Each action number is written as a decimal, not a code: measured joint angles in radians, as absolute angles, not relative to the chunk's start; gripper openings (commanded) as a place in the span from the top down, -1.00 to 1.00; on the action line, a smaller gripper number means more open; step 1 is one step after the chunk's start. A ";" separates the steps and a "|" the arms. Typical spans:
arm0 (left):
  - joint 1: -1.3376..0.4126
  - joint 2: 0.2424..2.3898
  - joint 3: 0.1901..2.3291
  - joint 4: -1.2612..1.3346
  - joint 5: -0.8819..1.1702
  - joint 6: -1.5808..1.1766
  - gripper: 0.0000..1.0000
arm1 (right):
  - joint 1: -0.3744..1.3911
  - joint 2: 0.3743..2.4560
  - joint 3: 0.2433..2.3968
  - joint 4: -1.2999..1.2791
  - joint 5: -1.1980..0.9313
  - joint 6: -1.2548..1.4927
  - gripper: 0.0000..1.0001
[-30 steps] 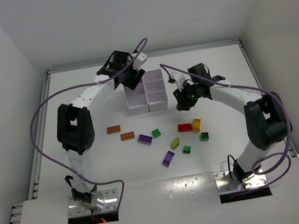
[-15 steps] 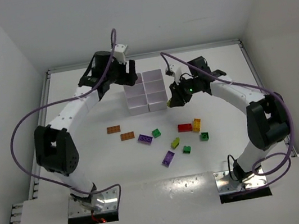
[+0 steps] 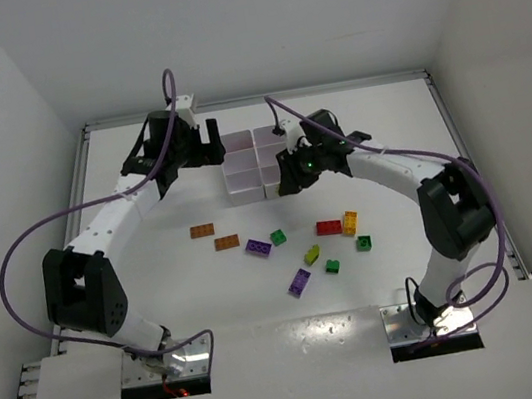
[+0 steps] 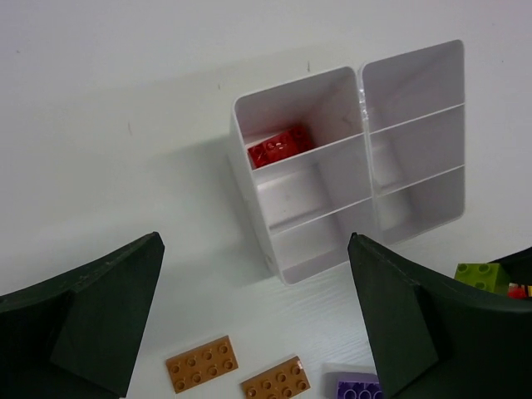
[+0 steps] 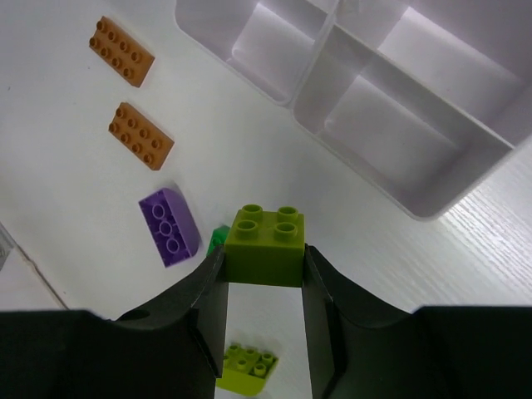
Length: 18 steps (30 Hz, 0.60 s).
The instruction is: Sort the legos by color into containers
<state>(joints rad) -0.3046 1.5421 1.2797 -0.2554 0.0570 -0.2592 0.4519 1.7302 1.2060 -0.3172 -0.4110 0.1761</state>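
The left gripper (image 3: 212,145) has opened wide and drawn back from the containers (image 4: 411,125), leaving a red brick (image 4: 278,145) in a corner compartment (that one is sorted), while the right gripper (image 5: 264,262) brings its clamped lime brick (image 5: 268,237) near them.

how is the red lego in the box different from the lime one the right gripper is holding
The red lego lies in a corner compartment of the containers; the lime lego is outside them, clamped in the right gripper. The red lego is half hidden by a compartment wall; the lime lego shows all four studs. Both are small studded bricks.
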 measured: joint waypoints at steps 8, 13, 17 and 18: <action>-0.280 1.530 1.268 -0.261 0.064 -0.279 -1.00 | 0.472 1.835 1.295 -0.286 -0.327 0.273 1.00; -0.280 1.526 1.267 -0.260 0.072 -0.279 -1.00 | 0.471 1.882 1.377 -0.268 -0.329 0.295 1.00; -0.279 1.526 1.265 -0.257 0.075 -0.280 -1.00 | 0.500 1.913 1.433 -0.247 -0.344 0.302 1.00; -0.279 1.526 1.265 -0.254 0.075 -0.281 -1.00 | 0.506 1.917 1.439 -0.242 -0.344 0.303 1.00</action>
